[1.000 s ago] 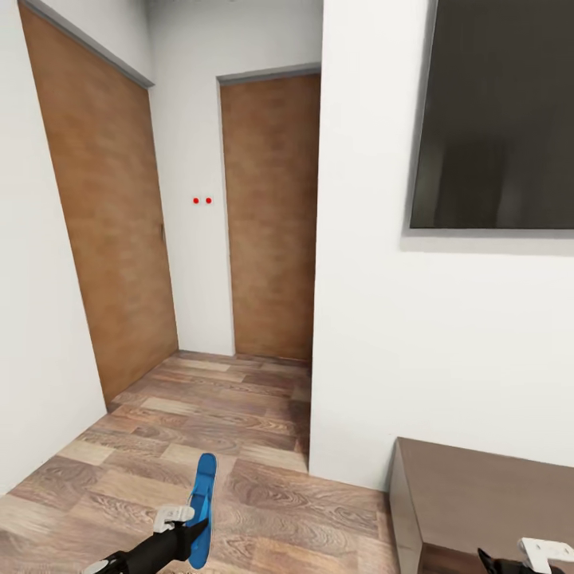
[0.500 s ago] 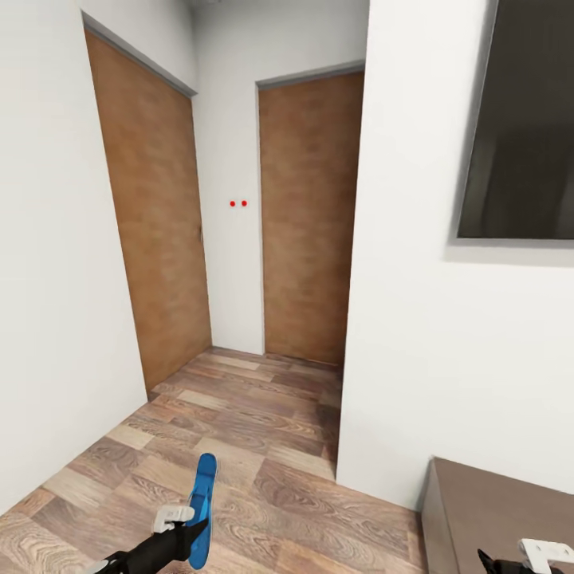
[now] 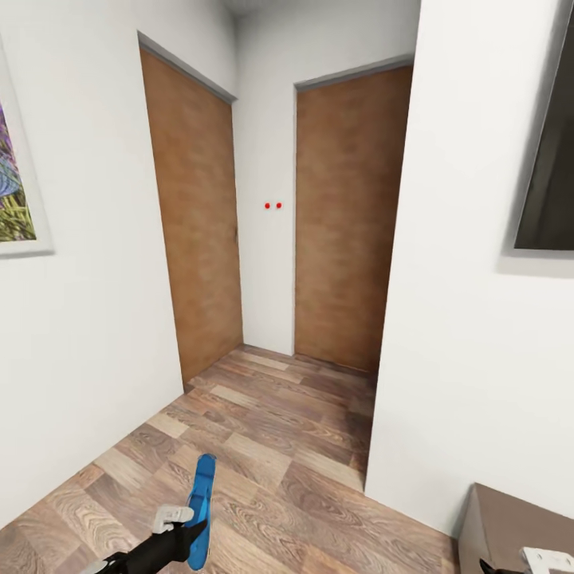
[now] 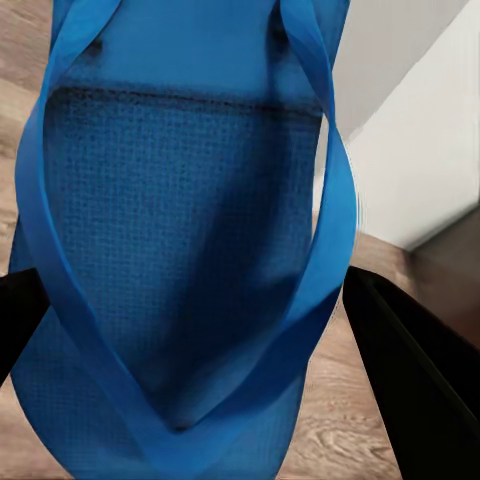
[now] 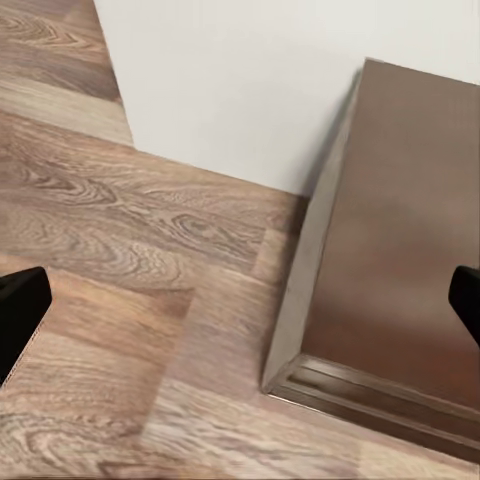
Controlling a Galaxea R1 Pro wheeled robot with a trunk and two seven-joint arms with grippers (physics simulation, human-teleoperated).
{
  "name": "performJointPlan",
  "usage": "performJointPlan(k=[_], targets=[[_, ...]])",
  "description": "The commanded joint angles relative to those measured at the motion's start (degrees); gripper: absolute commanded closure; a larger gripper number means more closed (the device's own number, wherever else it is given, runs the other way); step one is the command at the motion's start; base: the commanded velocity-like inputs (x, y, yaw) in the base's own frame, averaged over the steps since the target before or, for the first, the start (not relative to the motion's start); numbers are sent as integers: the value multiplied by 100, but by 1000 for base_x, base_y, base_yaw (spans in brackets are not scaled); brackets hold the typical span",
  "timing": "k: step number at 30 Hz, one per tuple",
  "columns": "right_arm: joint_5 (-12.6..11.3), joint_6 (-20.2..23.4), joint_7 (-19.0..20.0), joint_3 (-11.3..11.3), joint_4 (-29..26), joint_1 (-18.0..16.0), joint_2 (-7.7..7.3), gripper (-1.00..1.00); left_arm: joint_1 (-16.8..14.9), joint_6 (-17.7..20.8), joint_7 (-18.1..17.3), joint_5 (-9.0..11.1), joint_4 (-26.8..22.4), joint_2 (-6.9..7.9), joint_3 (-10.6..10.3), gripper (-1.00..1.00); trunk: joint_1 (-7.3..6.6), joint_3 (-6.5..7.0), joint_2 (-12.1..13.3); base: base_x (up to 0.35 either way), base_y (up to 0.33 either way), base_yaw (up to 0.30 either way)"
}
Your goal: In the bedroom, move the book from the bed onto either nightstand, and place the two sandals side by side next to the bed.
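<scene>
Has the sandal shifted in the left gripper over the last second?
No. The sandal sits the same against the left gripper in the head view; only the camera turned, so the doors slid right.

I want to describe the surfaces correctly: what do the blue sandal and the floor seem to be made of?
The sandal: probably foam or rubber, matte, with a fine dotted footbed texture and smooth straps. The floor: wood planks or a wood-look laminate, with grain patterns in mixed browns and a light sheen.

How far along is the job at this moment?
Nothing looks finished from here. In hand: the left gripper holds one blue sandal while facing two wooden doors. The right gripper is open and empty. Left: set both sandals by the bed and move the book.
</scene>
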Motion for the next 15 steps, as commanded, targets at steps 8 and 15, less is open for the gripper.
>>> performJointPlan(k=[8, 15], targets=[[-11, 29, 34, -21, 21, -1, 2, -100, -7, -330, 8, 23, 699, 2, -53, 100, -177, 120, 319, 0, 0, 277], [-16, 29, 33, -26, 58, -1, -5, -100, -7, -842, 5, 22, 1299, 3, -52, 100, -331, 230, 599, 0, 0, 277]])
